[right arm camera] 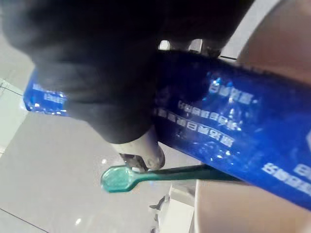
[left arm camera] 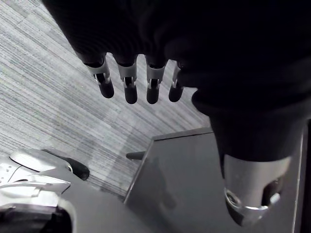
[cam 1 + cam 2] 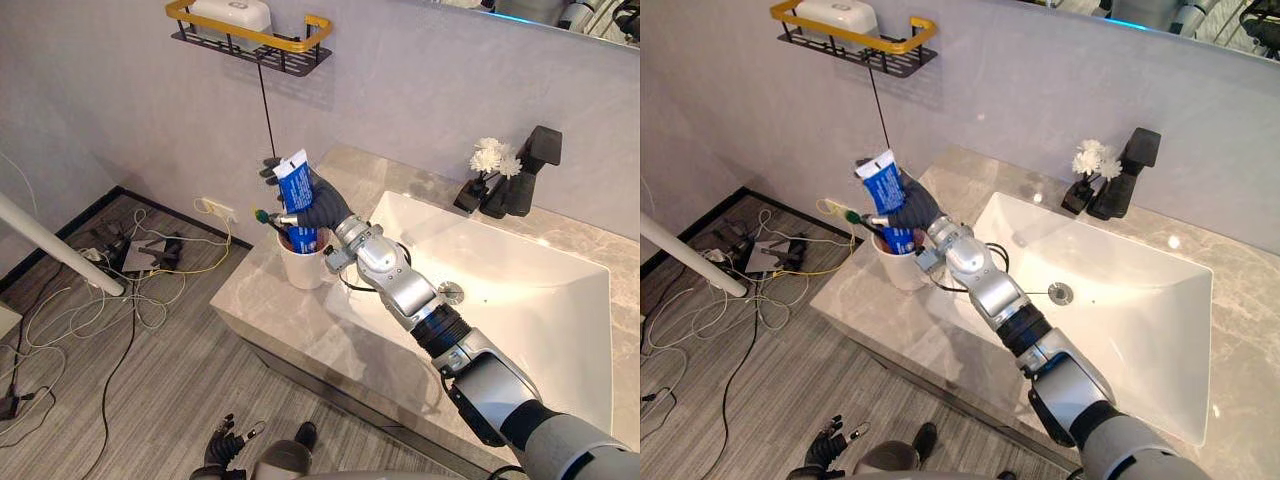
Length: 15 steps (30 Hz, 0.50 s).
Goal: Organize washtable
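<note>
The toothpaste tube (image 3: 296, 180) is flat, glossy and deep blue, with white print along its side and a white crimped end pointing up toward the wall. It stands nearly upright, and its lower end dips into the mouth of a plain white cup (image 3: 303, 268). The right hand (image 3: 318, 208) is opening round the tube's middle, letting it go, its dark cover still around the tube just above the cup's rim. A green toothbrush (image 3: 268, 217) leans out of the same cup, with its small rounded translucent head pointing away from the basin.

The cup sits on the left corner of the counter (image 3: 300, 330), a polished slab of grey-beige veined stone. Beside it lies a smooth white rectangular sink (image 3: 520, 290) with a round metal drain. At the back stand an angular black tap (image 3: 522, 180) and a bunch of white flowers (image 3: 493, 157) just beside it. On the wall hangs a black wire shelf (image 3: 250, 45) with a gold rail, holding a white rounded box (image 3: 232, 14).

The left hand (image 2: 126, 85) hangs low over the grey striped floor (image 3: 170, 380), its fingers apart, loosely straight and holding nothing.
</note>
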Tool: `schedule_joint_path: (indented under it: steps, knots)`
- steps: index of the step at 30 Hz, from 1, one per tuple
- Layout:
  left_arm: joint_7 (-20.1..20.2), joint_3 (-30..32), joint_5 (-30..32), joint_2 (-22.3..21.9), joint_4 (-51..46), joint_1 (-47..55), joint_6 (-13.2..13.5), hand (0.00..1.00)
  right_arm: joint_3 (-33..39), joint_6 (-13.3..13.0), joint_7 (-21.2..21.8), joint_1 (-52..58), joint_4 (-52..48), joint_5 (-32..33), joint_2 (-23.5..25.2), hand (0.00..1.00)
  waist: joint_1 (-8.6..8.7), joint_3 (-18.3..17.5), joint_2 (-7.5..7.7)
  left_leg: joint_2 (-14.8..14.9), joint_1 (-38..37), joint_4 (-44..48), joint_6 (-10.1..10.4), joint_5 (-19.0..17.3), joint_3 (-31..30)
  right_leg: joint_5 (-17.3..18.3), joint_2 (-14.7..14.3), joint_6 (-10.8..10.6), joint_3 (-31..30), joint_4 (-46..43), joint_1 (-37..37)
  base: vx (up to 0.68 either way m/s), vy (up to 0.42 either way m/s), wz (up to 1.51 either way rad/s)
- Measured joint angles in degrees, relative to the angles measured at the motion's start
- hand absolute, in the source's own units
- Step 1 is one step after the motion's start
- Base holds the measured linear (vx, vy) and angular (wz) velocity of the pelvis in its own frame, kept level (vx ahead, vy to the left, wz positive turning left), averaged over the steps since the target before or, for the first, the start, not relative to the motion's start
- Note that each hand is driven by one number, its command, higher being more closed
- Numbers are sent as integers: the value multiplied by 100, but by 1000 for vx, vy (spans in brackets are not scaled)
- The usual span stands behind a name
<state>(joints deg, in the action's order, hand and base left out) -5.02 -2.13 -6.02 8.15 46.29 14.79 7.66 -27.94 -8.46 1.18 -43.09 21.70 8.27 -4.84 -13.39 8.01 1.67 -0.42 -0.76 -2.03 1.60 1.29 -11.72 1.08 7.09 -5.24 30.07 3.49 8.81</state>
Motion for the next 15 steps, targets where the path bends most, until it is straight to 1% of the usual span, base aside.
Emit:
schedule_joint_path:
  steps: [4, 8, 13, 15]
  knots:
    - [0, 0, 0, 0, 43, 2, -8, 0, 8, 0, 0, 38, -37, 7, -7, 0, 0, 4, -7, 0, -6, 7, -1, 1, 0, 0, 3, 1, -1, -15, 2, 0, 0, 0]
    - [0, 1, 0, 0, 46, 2, -27, 0, 60, -14, 2, 82, -312, 10, -7, 0, 6, 3, -9, -4, -17, 15, -1, 2, -1, 0, 7, 0, 1, -18, 17, 0, 0, 0]
    - [0, 1, 0, 0, 54, 3, -38, 0, 132, -12, 7, 278, -343, 17, -23, 0, 12, 2, -11, -17, -69, -2, -2, 1, -14, 13, 21, -9, 14, -19, 104, 0, 0, 0]
    - [1, 1, 0, 1, 55, 3, -41, 0, 161, -15, 10, 381, -543, 47, -46, 0, 16, 2, -11, -17, -77, -4, -2, 1, -12, 14, 22, -10, 12, -22, 109, 0, 0, 0]
